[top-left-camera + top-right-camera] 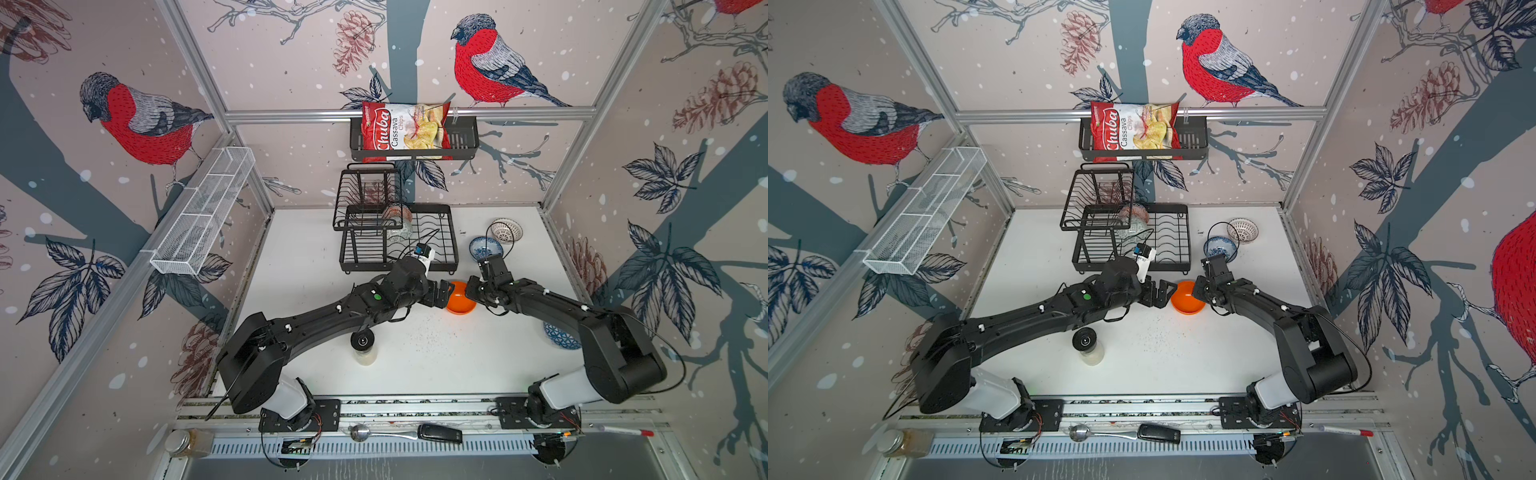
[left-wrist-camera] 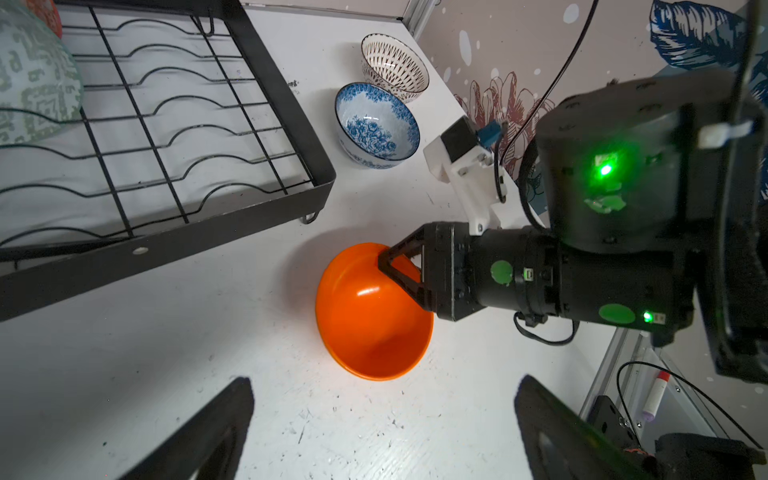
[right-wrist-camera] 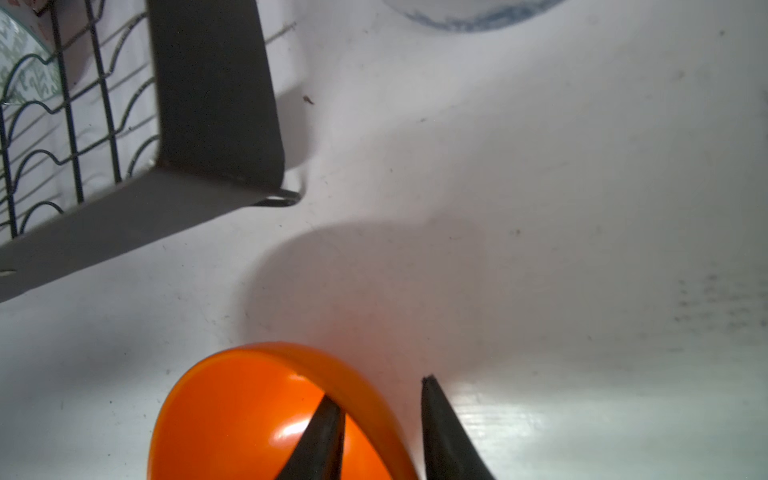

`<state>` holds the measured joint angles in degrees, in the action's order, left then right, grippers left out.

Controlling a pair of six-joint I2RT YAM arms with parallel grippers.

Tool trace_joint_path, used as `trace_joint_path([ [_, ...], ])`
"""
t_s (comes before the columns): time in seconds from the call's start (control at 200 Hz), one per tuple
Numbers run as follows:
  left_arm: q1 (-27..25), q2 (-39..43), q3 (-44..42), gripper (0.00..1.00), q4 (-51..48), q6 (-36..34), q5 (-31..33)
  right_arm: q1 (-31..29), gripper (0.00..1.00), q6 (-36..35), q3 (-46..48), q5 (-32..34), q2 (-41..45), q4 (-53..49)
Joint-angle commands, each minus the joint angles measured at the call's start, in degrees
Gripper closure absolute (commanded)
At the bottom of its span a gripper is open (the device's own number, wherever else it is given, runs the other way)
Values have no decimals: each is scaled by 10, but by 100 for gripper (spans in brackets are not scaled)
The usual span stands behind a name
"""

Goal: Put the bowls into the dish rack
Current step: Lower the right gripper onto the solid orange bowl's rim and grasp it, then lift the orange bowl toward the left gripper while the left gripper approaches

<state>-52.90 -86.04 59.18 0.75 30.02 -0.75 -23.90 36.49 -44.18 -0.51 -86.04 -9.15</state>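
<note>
— Where is the rack (image 2: pixel 187 241) standing?
— At the back middle of the table (image 1: pixel 291 332), with its basket (image 1: pixel 365 224) sitting over its left part. A first bowl (image 1: pixel 397 214) is resting in the rack at the basket's right edge, a second bowl (image 1: pixel 398 237) just before it.
— And the rest?
— A third bowl (image 1: pixel 461 301) is sitting before the rack's right front corner, between the left gripper (image 2: pixel 384 380) and the right gripper (image 3: pixel 377 388). A fourth bowl (image 1: pixel 485 248) is sitting right of the rack, a fifth bowl (image 1: pixel 506 230) just behind it. A sixth bowl (image 1: pixel 559 338) is lying front right, under the right arm (image 1: pixel 602 332). A jar (image 1: pixel 363 347) is standing front left of the third bowl.
</note>
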Motion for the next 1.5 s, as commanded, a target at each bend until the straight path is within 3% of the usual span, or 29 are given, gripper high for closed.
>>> trace_joint_path([
  [0.0, -1, -2, -1, 2, 12, 20, 15, -1, 68, -18, -15, -15, -14, 21],
  [0.26, 0, 31, -48, 2, 29, 66, 42, -10, 80, -25, -1, -26, -14, 40],
  [0.555, 0, 57, -102, 2, 75, 120, 44, -21, 86, -20, 50, 15, 58, 48],
  [0.89, 3, 16, -55, 2, 95, 137, 30, -26, 94, -12, 45, 63, 136, 29],
  [1.376, 56, -30, -24, 2, 122, 152, -16, -32, 99, -36, -18, 92, 140, 28],
  [1.496, 59, -53, 21, 6, 111, 143, -24, -39, 99, -40, -31, 103, 140, 19],
])
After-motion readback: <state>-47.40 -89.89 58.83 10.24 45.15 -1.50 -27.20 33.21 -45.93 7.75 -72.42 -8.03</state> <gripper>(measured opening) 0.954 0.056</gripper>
